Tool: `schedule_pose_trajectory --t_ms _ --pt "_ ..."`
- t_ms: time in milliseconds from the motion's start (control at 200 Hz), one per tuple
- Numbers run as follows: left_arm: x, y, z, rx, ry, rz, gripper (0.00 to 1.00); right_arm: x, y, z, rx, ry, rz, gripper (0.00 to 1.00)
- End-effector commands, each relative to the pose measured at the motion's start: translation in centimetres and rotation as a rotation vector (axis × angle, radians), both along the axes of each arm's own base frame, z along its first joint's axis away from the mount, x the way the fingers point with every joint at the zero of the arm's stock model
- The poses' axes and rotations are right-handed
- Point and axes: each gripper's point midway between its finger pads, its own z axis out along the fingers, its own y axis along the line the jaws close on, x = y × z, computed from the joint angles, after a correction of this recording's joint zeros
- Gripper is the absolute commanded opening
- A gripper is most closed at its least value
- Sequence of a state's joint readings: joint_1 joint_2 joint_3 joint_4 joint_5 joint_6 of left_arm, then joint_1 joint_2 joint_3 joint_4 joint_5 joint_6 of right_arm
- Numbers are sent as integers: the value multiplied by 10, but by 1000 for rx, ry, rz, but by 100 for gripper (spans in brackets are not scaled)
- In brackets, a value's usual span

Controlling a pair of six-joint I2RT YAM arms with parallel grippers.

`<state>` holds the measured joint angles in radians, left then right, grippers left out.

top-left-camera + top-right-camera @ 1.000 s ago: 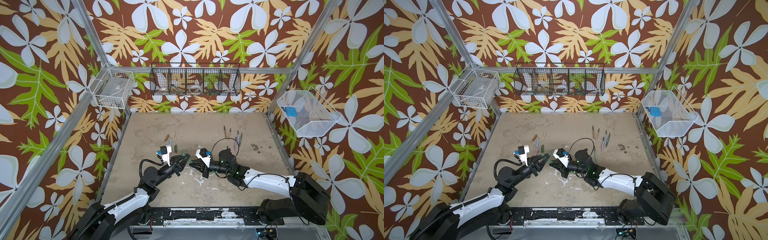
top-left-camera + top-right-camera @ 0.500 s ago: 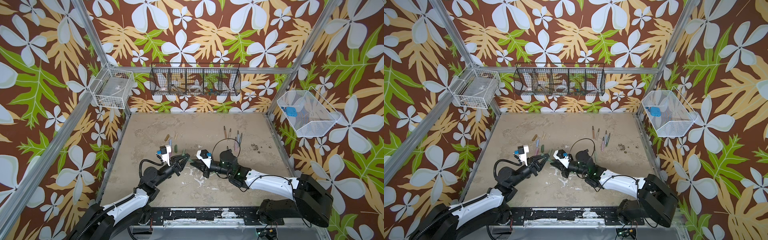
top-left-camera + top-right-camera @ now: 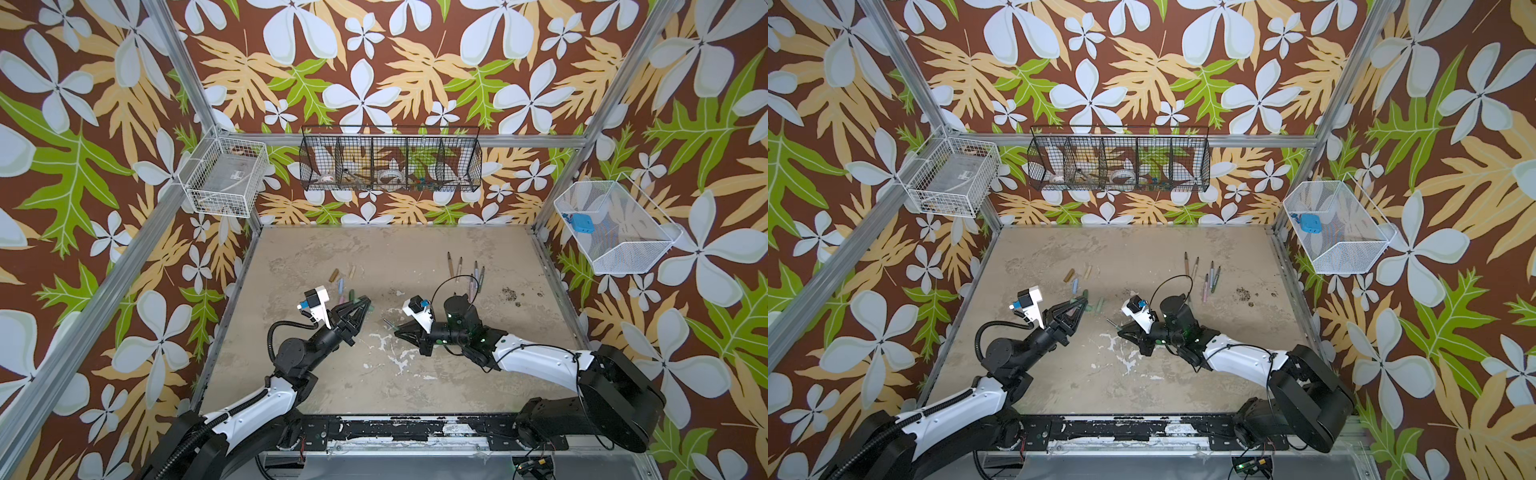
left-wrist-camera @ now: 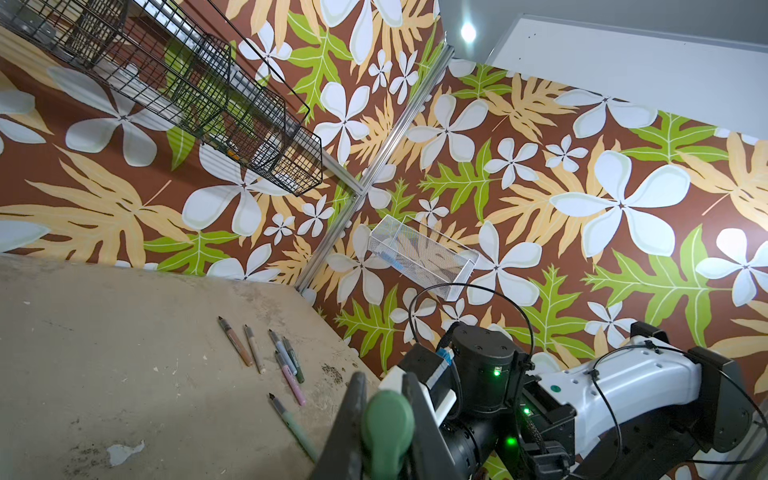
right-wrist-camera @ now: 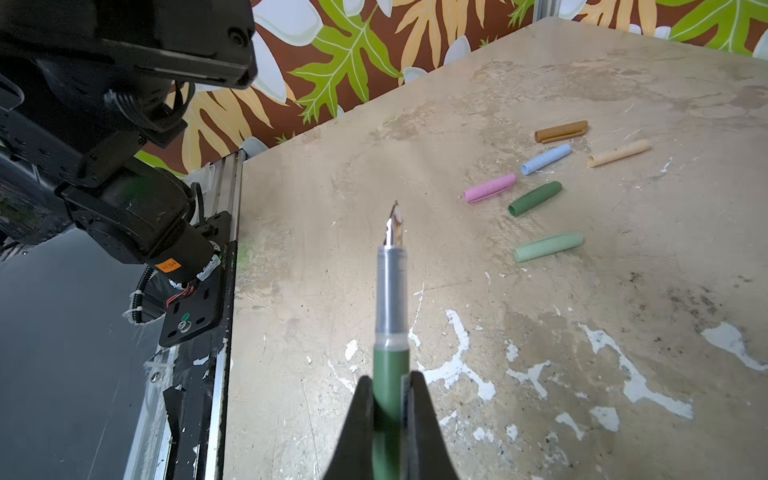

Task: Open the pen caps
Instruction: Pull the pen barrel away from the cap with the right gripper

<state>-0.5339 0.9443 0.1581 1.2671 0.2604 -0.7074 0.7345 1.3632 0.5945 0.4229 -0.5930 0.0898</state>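
My left gripper (image 4: 384, 382) is shut on a green pen cap (image 4: 386, 424); in both top views it hangs left of the table's middle (image 3: 368, 301) (image 3: 1086, 305). My right gripper (image 5: 390, 380) is shut on a green pen (image 5: 390, 316) whose bare nib points toward the left arm, also seen in a top view (image 3: 386, 321). Several loose pen caps lie on the table: brown (image 5: 561, 131), beige (image 5: 619, 153), light blue (image 5: 545, 158), pink (image 5: 490, 188), dark green (image 5: 535, 198), light green (image 5: 548, 247). Several uncapped pens (image 3: 459, 266) lie at the far right; a light green pen (image 4: 293, 426) lies nearer.
A black wire basket (image 3: 390, 162) hangs on the back wall, a white one (image 3: 226, 178) at the left corner, and a white mesh one (image 3: 615, 228) on the right wall. Chipped white patches (image 3: 388, 345) mark the table (image 3: 374, 386) between the arms.
The two grippers have drawn a little apart, the left toward the back left and the right toward the right. Both keep their grip.
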Motion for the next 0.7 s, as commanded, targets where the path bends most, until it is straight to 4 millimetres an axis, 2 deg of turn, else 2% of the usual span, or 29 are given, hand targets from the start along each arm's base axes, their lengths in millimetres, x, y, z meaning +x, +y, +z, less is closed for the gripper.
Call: schedule_pose_trajectory --t_ms 0,100,190,305,380,520,696 --pt "3 7 9 -19 -18 43 0 9 -5 3 -12 -30 -58 0" --pt "21 18 -4 39 49 163 0 17 -9 4 -20 -30 -109 0" --pt "43 30 -28 132 151 300 0 30 -15 5 -34 -26 -203 0" --pt "67 40 -62 256 295 423 0 53 -36 1 -85 -38 -384 0" --pt "78 44 -77 308 358 477 0 66 -51 0 -119 -46 -490 0" --pt "94 63 -106 404 497 619 0 92 -97 -7 -191 -39 -746 0" --pt "105 80 -125 506 577 727 0 112 -158 -22 -211 51 -987 0"
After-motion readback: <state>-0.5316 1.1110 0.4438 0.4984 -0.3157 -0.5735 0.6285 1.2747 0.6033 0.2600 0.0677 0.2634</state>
